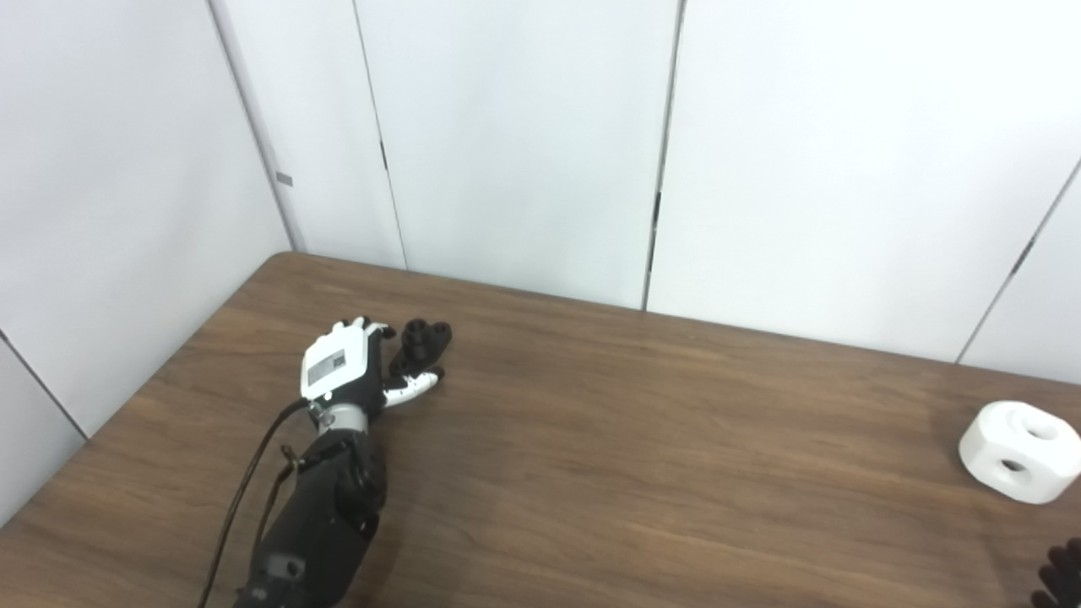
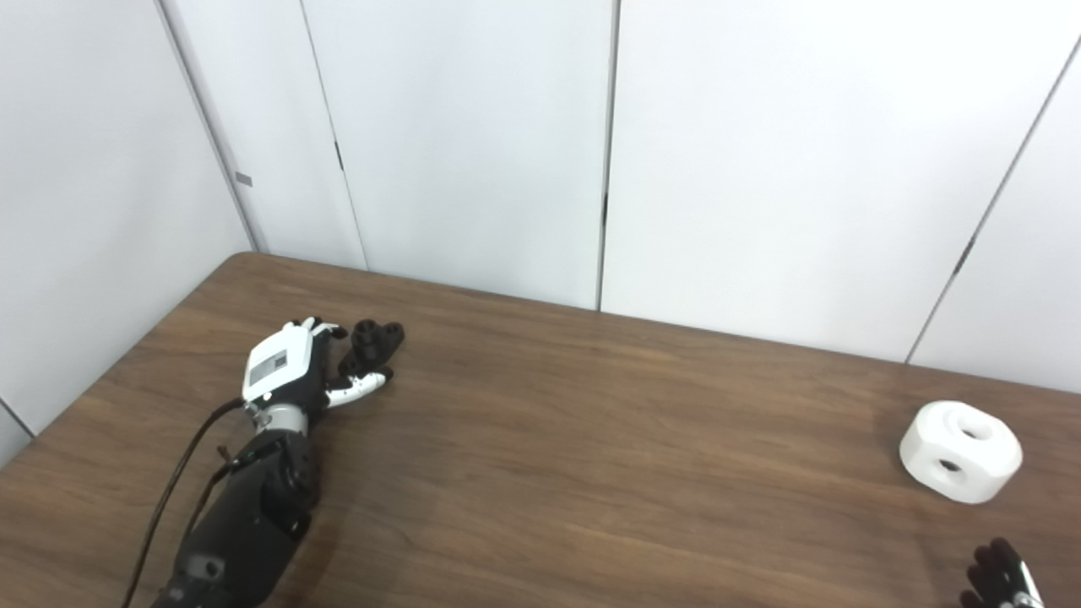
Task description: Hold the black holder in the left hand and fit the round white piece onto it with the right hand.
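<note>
— Far left on the brown wooden table [image 1: 591,439]: status?
— My left hand [image 1: 346,367] is closing around the small black plastic holder [image 1: 422,342]; grip unconfirmed, not lifted.
— And right?
— Round white plastic piece [image 2: 960,452] untouched; right hand [image 2: 996,583] near it, pose unclear.

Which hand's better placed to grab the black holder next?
Left. The left hand is already at the black holder, fingers around it. The right hand sits at the near right, near the white piece.

A dark wood-grain desk [image 1: 591,439] stood in a corner, with white wall panels [image 1: 507,135] rising directly behind its far edge.
</note>
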Tool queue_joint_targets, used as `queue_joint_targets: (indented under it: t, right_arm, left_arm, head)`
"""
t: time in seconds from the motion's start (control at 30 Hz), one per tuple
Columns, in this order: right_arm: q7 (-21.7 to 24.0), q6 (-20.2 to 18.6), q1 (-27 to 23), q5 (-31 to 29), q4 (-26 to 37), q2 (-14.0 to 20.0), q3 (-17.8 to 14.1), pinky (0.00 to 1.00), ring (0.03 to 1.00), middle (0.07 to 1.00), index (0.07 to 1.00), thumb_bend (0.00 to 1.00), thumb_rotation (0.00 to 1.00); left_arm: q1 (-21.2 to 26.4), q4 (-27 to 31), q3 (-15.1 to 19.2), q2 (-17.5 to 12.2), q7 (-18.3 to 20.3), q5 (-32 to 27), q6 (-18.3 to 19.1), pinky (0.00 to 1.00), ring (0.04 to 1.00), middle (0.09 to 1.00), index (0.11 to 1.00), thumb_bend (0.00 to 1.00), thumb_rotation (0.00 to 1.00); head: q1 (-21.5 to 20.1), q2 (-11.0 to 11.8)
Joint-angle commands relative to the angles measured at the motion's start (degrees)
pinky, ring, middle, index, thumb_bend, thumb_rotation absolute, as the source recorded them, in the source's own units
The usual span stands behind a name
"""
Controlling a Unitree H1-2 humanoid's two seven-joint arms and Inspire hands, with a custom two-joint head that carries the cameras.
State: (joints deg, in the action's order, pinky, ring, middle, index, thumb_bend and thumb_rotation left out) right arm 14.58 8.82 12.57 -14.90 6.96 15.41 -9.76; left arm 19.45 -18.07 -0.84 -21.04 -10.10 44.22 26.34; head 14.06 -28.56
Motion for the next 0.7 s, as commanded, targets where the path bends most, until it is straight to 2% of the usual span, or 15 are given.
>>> queue_joint_targets:
  t: [0.0,0.3,0.67]
  right_arm:
    - [-0.55,0.93,2.24,0.17,-1.71,-2.05,1.01,1.00,1.000,0.994,0.998,0.61,1.00]
    - [-1.13,0.33,2.42,0.88,-0.99,-2.26,1.03,1.00,1.000,0.989,0.994,0.61,1.00]
    - [-1.18,0.85,2.48,0.87,-1.11,-2.17,0.88,1.00,1.000,0.989,0.994,0.62,1.00]
  left_arm:
    - [3.70,-0.25,-0.08,-1.47,-1.64,0.04,0.07,1.00,0.994,0.949,0.819,0.80,0.55]
    - [5.67,-3.62,-0.57,-1.60,-2.98,0.41,0.43,1.00,0.987,0.941,0.809,0.80,0.54]
    - [5.14,-2.95,-0.54,-1.54,-4.03,-2.67,-0.73,1.00,0.964,0.904,0.777,0.81,0.50]
  head:
    - [-0.21,-0.15]
    - [-0.19,-0.20]
    - [-0.32,-0.69]
